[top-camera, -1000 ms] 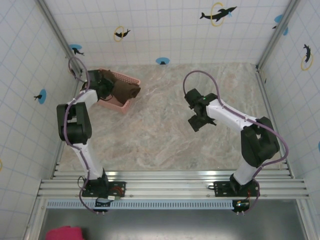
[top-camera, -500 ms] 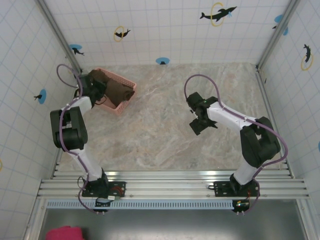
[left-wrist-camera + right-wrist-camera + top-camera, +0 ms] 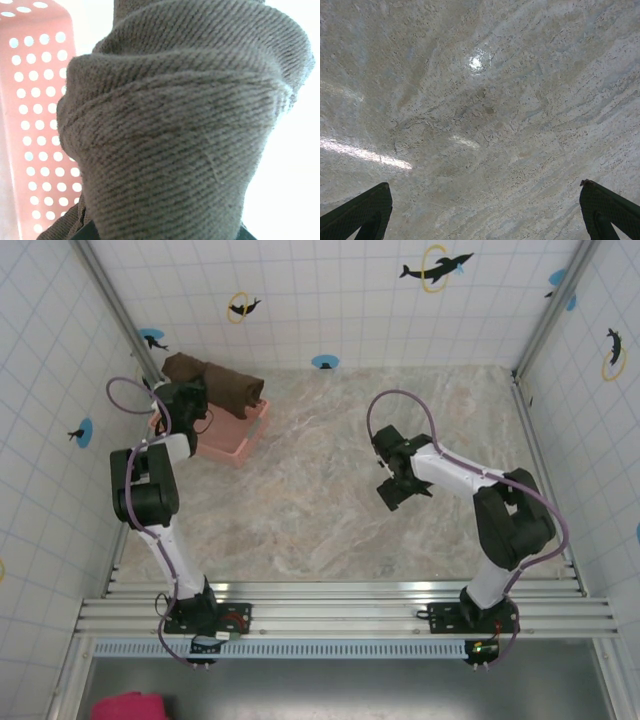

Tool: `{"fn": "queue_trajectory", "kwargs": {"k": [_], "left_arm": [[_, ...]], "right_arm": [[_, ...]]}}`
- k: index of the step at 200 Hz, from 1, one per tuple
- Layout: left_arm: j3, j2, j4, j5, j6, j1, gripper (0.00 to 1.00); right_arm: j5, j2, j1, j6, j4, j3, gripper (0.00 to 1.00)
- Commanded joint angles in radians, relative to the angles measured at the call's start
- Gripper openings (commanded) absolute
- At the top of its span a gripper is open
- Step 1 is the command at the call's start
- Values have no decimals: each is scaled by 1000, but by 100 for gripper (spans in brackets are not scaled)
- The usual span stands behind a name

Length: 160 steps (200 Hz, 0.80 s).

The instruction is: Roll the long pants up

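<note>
left claw (image 3: pixel 188 400): closed part-way on the long pants (image 3: pixel 218 383), up in the far-left corner of the table (image 3: pixel 300 520). fingers are buried under cloth in its wrist view, so the pads themselves can't be seen; the brown ribbed fabric (image 3: pixel 175 130) bulges up right in front of the lens in thick folds. pants are bunched into one fat dark bundle, not spread out, no legs showing. from the top view the bundle lies along the far rim of the pink basket (image 3: pixel 235 438), one end toward the left wall, the other over the basket's far-right corner. can't tell how much of it hangs inside the basket. the basket's holed wall (image 3: pixel 30 125) sits just beside the cloth on the left of the wrist view. basket is on the tabletop close to the left wall and near the back wall. left arm reaches forward along the left edge to get there. right claw (image 3: pixel 393 490): jaws as wide as they go, nothing in them (image 3: pixel 484 205). its two dark fingertips (image 3: pixel 360 210) sit in the bottom corners of the wrist view with bare marble and lamp glare between. it hovers right of centre, well apart from pants and basket. a bright pink cloth lump (image 3: pixel 128 707) lies below the front rail, bottom left, off the table.
</note>
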Motion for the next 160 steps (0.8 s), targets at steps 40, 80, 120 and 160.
{"fn": "queue_trajectory", "kwargs": {"k": [40, 80, 120, 160], "left_arm": [[-46, -71, 77, 1, 37, 37, 0], [-136, -78, 71, 28, 89, 76, 0], [-93, -135, -305, 91, 291, 98, 0], [200, -111, -1137, -45, 750, 85, 0]], "right_arm": [[1, 2, -5, 3, 9, -26, 99], [3, -22, -11, -11, 1, -46, 99], [6, -39, -16, -20, -14, -45, 99], [-4, -84, -21, -14, -14, -50, 99]]}}
